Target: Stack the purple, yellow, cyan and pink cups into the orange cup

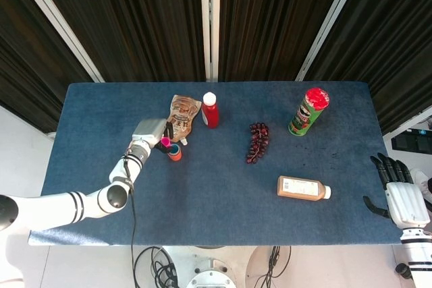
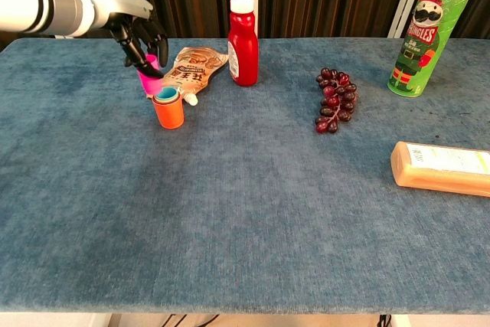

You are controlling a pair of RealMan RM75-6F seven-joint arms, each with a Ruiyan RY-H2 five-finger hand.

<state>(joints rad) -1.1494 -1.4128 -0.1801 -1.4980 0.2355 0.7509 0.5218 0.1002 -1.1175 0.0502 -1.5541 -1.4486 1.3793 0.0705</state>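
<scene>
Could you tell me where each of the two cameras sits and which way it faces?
Head view: high above the near edge, looking steeply down on the whole blue table; shows the left hand with its arm, and the right hand.
Chest view: low at the near edge, looking across the table to the curtains; shows only the left hand.
Shared: pink cup, orange cup, ketchup bottle, grapes, Pringles can.

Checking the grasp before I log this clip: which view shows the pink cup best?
The chest view: the pink cup shows beside the orange cup, gripped in the left hand and partly covered by its fingers. The head view shows only a small pink spot at that hand.
</scene>
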